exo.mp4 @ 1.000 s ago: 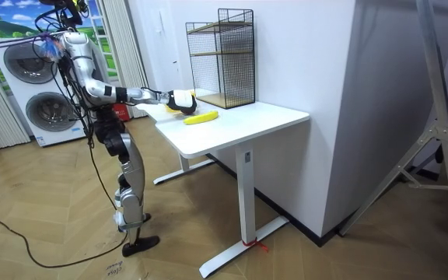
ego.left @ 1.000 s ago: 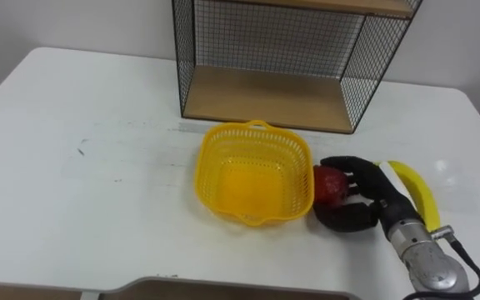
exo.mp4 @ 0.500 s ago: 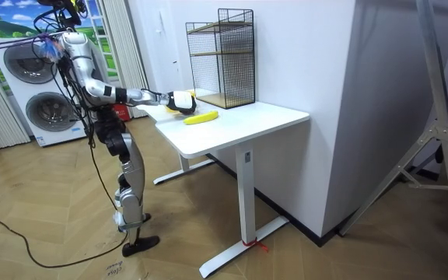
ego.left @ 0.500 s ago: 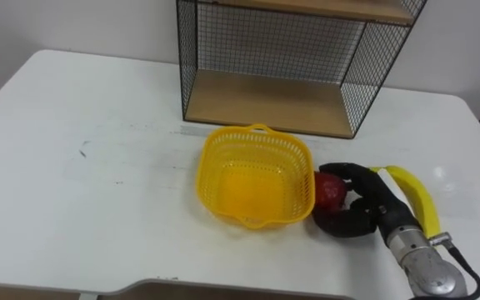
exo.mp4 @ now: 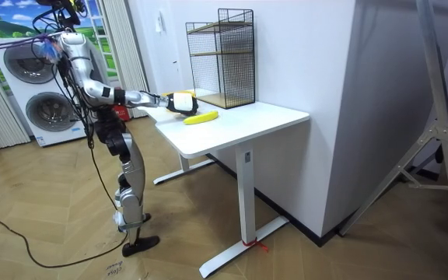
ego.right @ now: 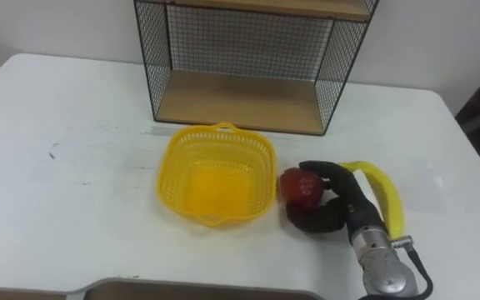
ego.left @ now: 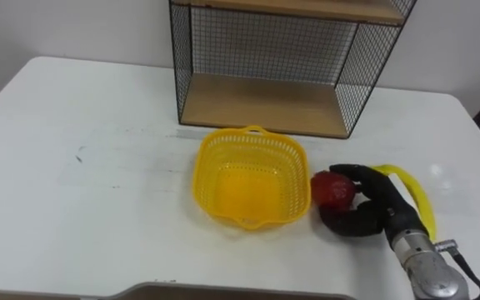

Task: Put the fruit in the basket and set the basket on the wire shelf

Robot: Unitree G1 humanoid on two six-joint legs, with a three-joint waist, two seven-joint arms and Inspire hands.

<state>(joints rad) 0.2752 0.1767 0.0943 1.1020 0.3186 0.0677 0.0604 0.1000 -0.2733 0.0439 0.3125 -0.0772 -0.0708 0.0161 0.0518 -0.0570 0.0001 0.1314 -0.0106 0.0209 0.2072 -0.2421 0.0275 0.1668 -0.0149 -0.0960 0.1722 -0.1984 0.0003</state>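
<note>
A yellow plastic basket (ego.left: 249, 177) (ego.right: 216, 174) stands empty on the white table (ego.left: 98, 167), in front of the black wire shelf (ego.left: 282, 62) (ego.right: 248, 58). Just right of the basket, my right hand (ego.left: 372, 208) (ego.right: 333, 204) is shut on a red apple (ego.left: 332, 189) (ego.right: 302, 187), with fingers curled over it and the thumb below. A yellow banana (ego.left: 410, 193) (ego.right: 380, 190) lies on the table behind the hand, partly hidden by it. In the room view I stand at the table's end, right hand (exo.mp4: 180, 101) stretched over it next to the banana (exo.mp4: 201, 117).
The wire shelf has a wooden bottom board (ego.left: 265, 104) and an upper board, open toward me. A grey edge (ego.left: 223, 292) runs along the table's near side. Washing machines (exo.mp4: 33, 109) stand behind me in the room view.
The apple sits a little tighter in my right hand's grasp. The whole picture has shifted slightly, which is the camera's own move.
</note>
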